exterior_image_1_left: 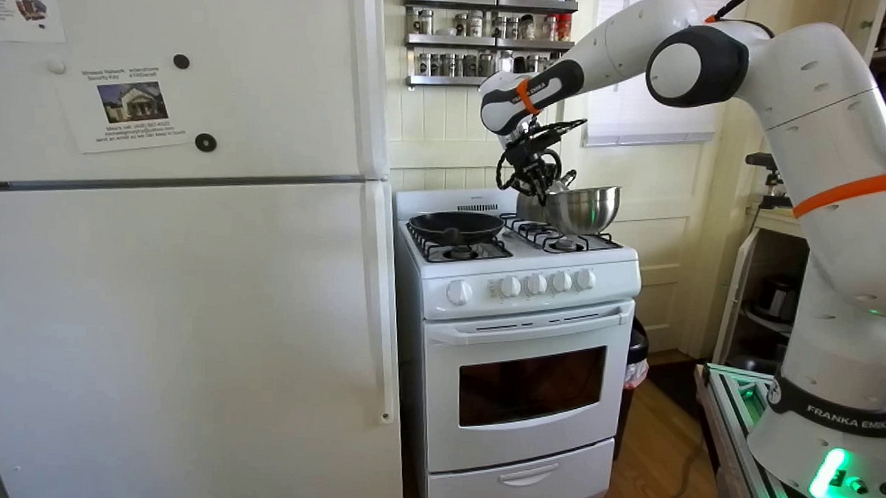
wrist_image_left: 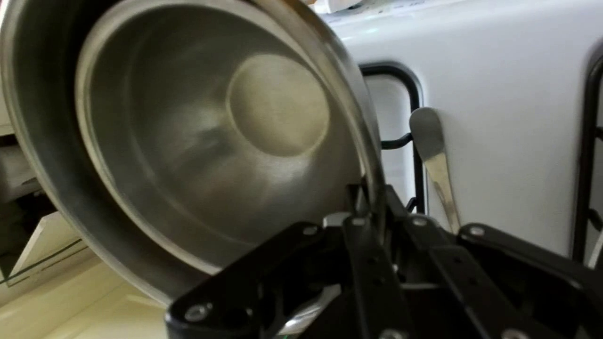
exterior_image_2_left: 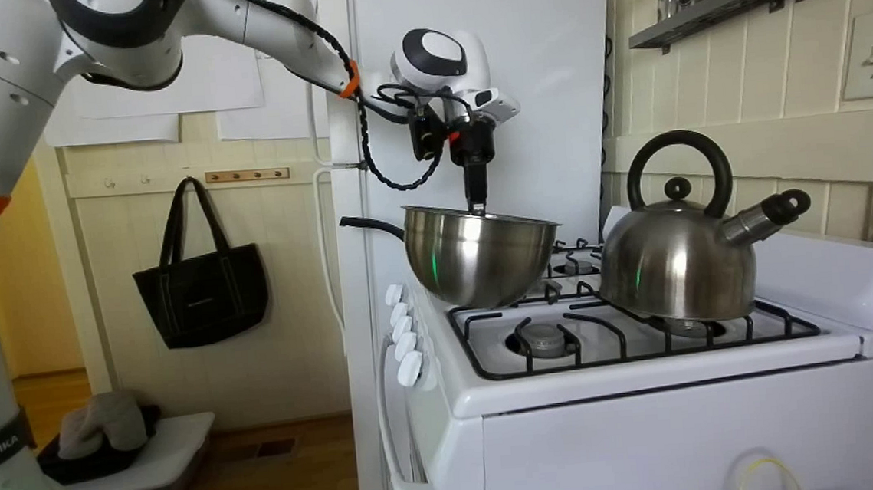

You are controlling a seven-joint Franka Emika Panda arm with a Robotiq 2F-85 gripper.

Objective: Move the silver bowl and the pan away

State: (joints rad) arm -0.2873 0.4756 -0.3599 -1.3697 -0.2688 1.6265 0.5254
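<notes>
By the nearer front burner (exterior_image_2_left: 545, 341), pinches the tilted silver bowl (exterior_image_2_left: 480, 261) by its rim in the claw (wrist_image_left: 374, 197), likely for want of any handle, with the pan (exterior_image_1_left: 455, 226) beyond on the farther grate (exterior_image_1_left: 487, 257), presumably for later.

We have the silver bowl (exterior_image_2_left: 476, 265), shiny, tilted, airborne, gripped at the rim, over the stove top (exterior_image_2_left: 615, 378) near its front right corner. Our pan (exterior_image_1_left: 456, 226), black, shallow, sits level by the left edge, handle (exterior_image_2_left: 364, 223) toward the front edge.
</notes>
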